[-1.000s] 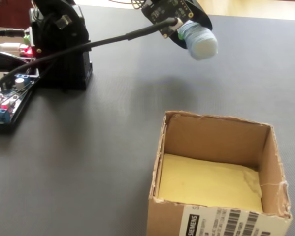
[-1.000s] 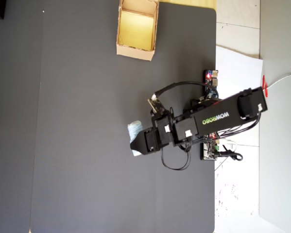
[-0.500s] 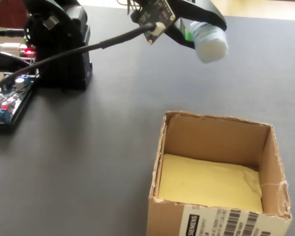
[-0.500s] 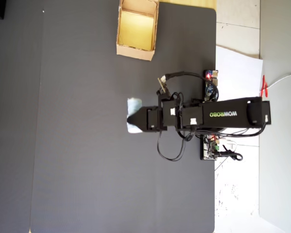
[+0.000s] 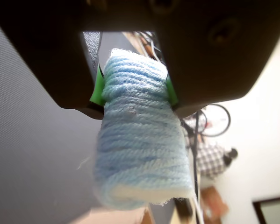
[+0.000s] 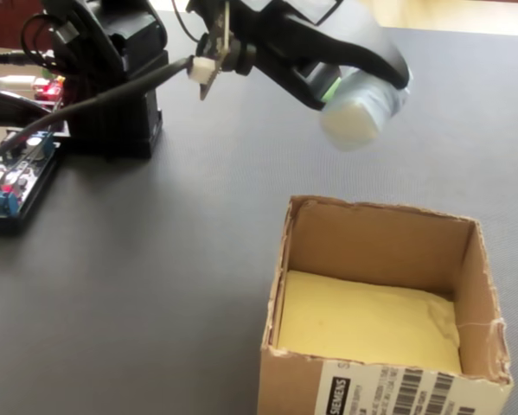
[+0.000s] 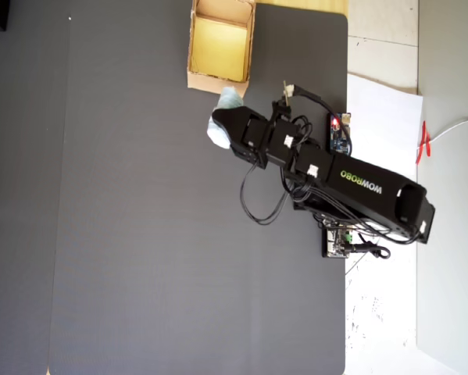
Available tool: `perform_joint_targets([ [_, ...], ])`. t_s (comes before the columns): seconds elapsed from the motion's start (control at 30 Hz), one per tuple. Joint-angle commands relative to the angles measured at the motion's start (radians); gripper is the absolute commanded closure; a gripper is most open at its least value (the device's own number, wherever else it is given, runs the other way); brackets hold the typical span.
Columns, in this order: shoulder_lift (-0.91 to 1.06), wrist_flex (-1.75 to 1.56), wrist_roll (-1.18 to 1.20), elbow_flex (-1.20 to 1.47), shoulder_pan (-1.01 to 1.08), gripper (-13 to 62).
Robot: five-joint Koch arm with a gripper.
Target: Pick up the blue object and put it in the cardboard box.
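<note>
Item held: a small, pale light-blue, soft rectangular bundle of ribbed yarn-like texture, the blue object (image 5: 140,140), is gripped at its upper part between two green-padded black jaws of the pincer (image 5: 134,91), which is clenched on it; most of the bundle's length hangs free below the jaws in the wrist view. Location: the bundle is carried in the air above the dark grey matte desk (image 6: 155,259), touching nothing else. In the fixed view it (image 6: 362,108) is seen beyond the far wall of the small tan cardboard box (image 6: 384,303) with low walls and a yellowish floor, and above rim level. In the overhead view the bundle (image 7: 220,125) lies just outside the near corner of the box (image 7: 220,43), not yet over the opening. Box contents: none visible; a printed barcode label is borne on its front wall. Step in hand, as judged: transport of the grasped bundle toward the box, the pick-up being complete. Next move, as judged: the pincer must be carried further until the bundle stands over the yellowish floor, clear of the walls, and only then opened; a release at the present place would likely drop the bundle on the desk or against the rim. Change noted: against the pictures of half a second and one second ago, the arm has been swung round toward the box, and the bundle, formerly well apart from it over mid-desk, is now near its corner.
</note>
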Motion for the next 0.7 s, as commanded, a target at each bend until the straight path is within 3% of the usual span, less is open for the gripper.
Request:
perform_joint_targets([
  [0.0, -0.009, -0.106, -0.002, -0.107, 0.035, 41.8],
  [0.17, -0.101, -0.107, -0.032, -0.189, 0.149, 41.8],
  [0.27, -0.298, -0.100, -0.040, -0.397, 0.267, 41.8],
  [0.43, -0.408, -0.087, -0.040, -0.482, 0.333, 41.7],
  [0.53, -0.454, 0.058, -0.037, -0.545, 0.371, 30.3],
  [0.67, -0.451, 0.138, -0.020, -0.558, 0.390, 22.1],
])
